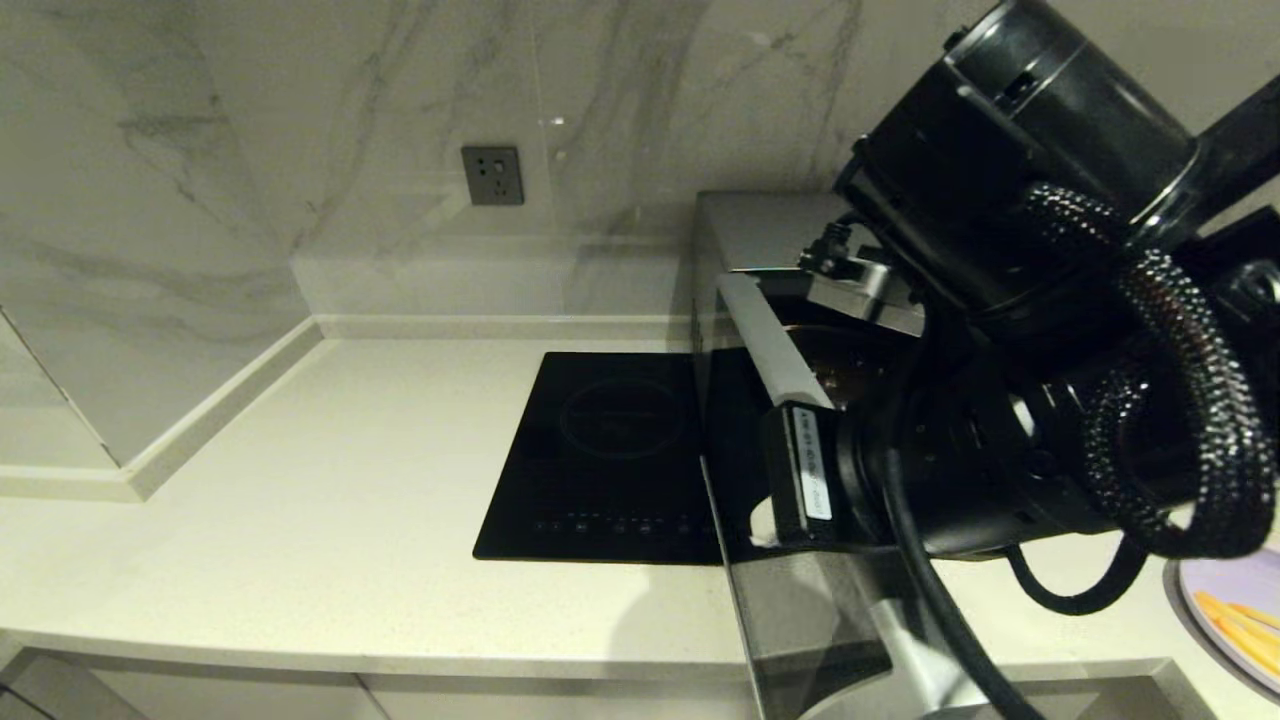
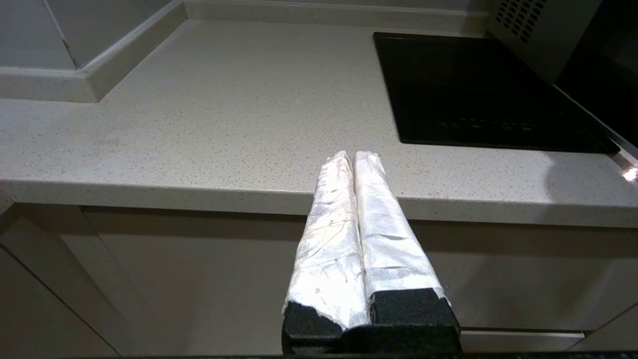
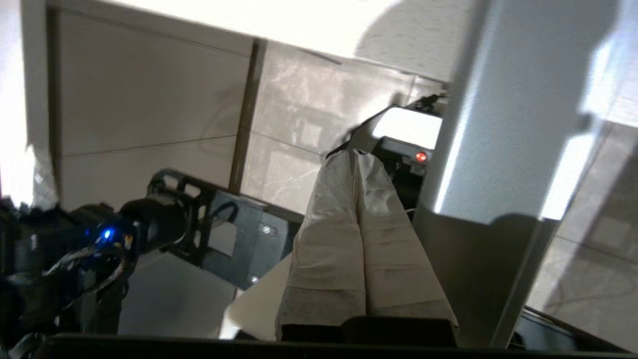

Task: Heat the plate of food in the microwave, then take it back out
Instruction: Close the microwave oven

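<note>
The silver microwave (image 1: 760, 225) stands at the back right of the counter, and its corner also shows in the left wrist view as the microwave (image 2: 538, 30). Its dark glass door (image 1: 800, 620) is swung out toward me. The door's silver trim (image 3: 498, 124) stands right beside my right gripper (image 3: 355, 154), which is shut on nothing, on the door's outer side. The lavender plate of food (image 1: 1235, 615) with orange sticks lies on the counter at the far right, partly cut off. My left gripper (image 2: 353, 155) is shut and empty at the counter's front edge.
A flat black induction cooktop (image 1: 610, 460) is set into the counter left of the microwave. The pale counter (image 1: 330, 520) runs left to a marble wall with a grey socket (image 1: 492, 175). My right arm (image 1: 1050, 330) fills the upper right of the head view.
</note>
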You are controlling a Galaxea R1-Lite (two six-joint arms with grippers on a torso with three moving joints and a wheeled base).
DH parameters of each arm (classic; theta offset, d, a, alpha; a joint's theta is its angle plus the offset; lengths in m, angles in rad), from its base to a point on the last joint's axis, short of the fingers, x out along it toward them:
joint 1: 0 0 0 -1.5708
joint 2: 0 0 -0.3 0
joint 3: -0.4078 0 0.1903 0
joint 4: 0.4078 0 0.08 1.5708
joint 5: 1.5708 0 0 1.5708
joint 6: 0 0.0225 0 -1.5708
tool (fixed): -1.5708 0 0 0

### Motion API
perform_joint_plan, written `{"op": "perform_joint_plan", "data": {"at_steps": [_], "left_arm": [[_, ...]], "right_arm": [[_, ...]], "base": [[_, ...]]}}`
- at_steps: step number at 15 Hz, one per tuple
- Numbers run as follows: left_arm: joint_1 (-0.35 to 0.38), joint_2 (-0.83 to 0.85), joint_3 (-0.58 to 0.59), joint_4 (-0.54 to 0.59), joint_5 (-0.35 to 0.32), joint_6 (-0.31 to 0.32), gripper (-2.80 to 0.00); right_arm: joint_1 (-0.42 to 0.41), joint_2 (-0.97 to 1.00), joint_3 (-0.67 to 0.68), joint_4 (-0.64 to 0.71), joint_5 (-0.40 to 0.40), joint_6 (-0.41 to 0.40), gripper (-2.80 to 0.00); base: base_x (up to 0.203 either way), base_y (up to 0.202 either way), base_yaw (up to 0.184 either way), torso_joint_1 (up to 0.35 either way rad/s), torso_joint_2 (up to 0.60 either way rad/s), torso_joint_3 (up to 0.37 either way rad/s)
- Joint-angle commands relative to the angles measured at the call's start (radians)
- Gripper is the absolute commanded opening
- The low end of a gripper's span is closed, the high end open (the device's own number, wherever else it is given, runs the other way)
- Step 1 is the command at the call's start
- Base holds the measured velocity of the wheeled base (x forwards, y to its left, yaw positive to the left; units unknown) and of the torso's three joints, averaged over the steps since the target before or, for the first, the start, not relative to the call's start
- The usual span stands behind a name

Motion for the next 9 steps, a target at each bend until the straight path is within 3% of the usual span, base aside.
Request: {"op": "perform_joint_plan", "data": {"at_steps": [1,4,9], "left_arm": [[0.0,0.0,0.0,0.0,0.0,-0.001,-2.8],[0.0,0.0,0.0,0.0,0.0,-0.001,-2.8],[0.0,0.0,0.0,0.0,0.0,-0.002,-2.8]], "right_arm": [[-0.059,-0.055,0.046,0.006,-0.002,0.036,-2.8],[-0.142,-0.106,0.143,-0.017,-0.02,0.087,-2.8],[-0.324,-0.217,0.396,-0.203,-0.106,0.116,-2.8]], "base": [[0.0,0.0,0.0,0.0,0.0,0.0],[0.0,0.0,0.0,0.0,0.0,0.0],[0.0,0.0,0.0,0.0,0.0,0.0]]}}
